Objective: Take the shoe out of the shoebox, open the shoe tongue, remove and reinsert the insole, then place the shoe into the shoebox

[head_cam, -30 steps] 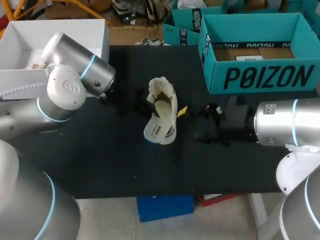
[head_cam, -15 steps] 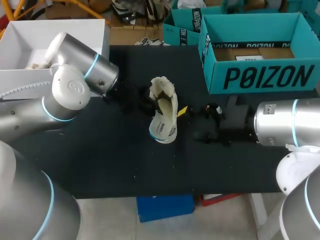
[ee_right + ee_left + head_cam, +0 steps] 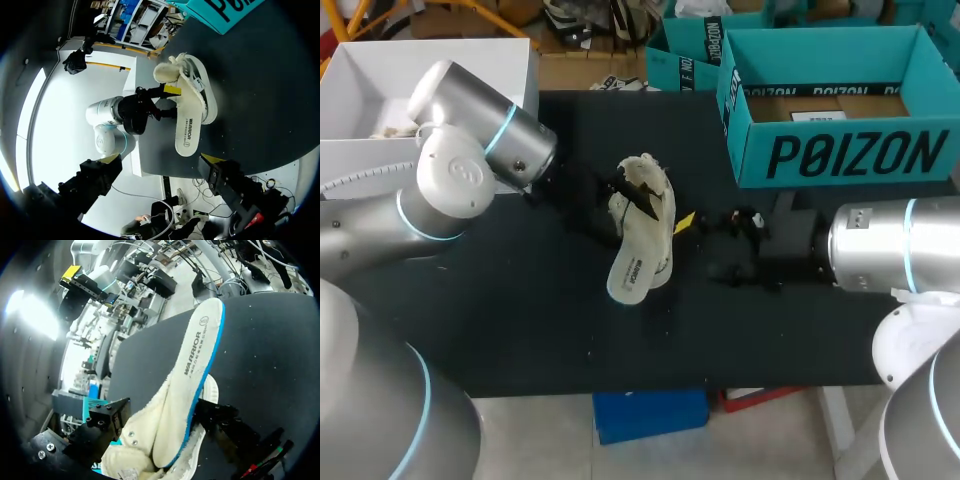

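Cream insole [image 3: 630,265] is jutting from the sneaker [image 3: 648,176], the left gripper [image 3: 162,415] seemingly pinching it; the right gripper [image 3: 162,159] is hovering nearby, fingers spread.

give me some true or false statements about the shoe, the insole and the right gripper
1. The insole sticks partway out of the shoe. True.
2. The shoe lies inside the teal shoebox. False: it is on the black table, outside the shoebox.
3. The right gripper is open, with nothing between its fingers. True.
4. The insole has a red edge. False: its edge is blue.
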### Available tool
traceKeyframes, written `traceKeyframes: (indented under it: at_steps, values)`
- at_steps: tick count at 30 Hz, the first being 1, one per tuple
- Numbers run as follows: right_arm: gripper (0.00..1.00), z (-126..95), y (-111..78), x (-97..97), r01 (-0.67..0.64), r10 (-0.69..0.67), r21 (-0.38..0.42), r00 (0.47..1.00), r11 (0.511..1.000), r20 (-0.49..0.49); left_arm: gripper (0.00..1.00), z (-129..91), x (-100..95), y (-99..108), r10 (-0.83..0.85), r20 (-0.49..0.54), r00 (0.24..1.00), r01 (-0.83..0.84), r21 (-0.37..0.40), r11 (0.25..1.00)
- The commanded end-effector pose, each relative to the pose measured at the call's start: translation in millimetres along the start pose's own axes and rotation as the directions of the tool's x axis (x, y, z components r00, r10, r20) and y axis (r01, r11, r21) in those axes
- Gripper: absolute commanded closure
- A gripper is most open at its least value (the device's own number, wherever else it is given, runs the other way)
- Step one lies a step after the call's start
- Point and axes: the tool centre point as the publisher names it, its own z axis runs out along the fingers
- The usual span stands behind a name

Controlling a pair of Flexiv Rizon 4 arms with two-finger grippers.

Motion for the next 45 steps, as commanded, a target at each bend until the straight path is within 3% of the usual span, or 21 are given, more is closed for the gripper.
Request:
traceKeyframes:
  at_steps: [1,6,11,12,17,19,20,30,45]
  values:
    - [0.0,0,-0.3,0.5,0.0,0.0,-0.002,1.0,1.0,0.002,0.06,-9,2.9,-15,0.009,-0.005,1.0,-0.01,-0.005,1.0]
    - [0.0,0,-0.3,0.5,0.0,0.0,-0.002,1.0,1.0,0.002,0.11,-8,5.2,-24,0.022,-0.012,1.0,-0.021,0.011,1.0]
    - [0.0,0,-0.3,0.5,0.0,0.0,-0.002,1.0,1.0,0.002,0.41,-5,6.4,-29,0.028,-0.019,0.999,-0.027,0.03,0.999]
    - [0.0,0,-0.3,0.5,0.0,0.0,-0.002,1.0,1.0,0.002,0.51,-5,6.6,-30,0.029,-0.02,0.999,-0.028,0.034,0.999]
    - [0.0,0,-0.3,0.5,0.0,0.0,-0.002,1.0,1.0,0.002,0.75,-1,7.9,-35,0.047,-0.039,0.998,-0.044,0.064,0.997]
    - [0.0,0,-0.3,0.5,0.0,0.0,-0.002,1.0,1.0,0.002,0.95,0,8.3,-35,0.05,-0.041,0.998,-0.047,0.071,0.996]
    - [0.0,0,-0.3,0.5,0.0,0.0,-0.002,1.0,1.0,0.002,1.0,0,8.4,-36,0.05,-0.041,0.998,-0.047,0.073,0.996]
    - [0.0,0,-0.3,0.5,0.0,0.0,-0.002,1.0,1.0,0.002,1.0,-1,7.0,-29,0.039,-0.026,0.999,-0.037,0.073,0.997]
    - [0.0,0,-0.3,0.5,0.0,0.0,-0.002,1.0,1.0,0.002,1.0,3,3.5,-1,0.009,0.021,1.0,-0.01,0.008,1.0]
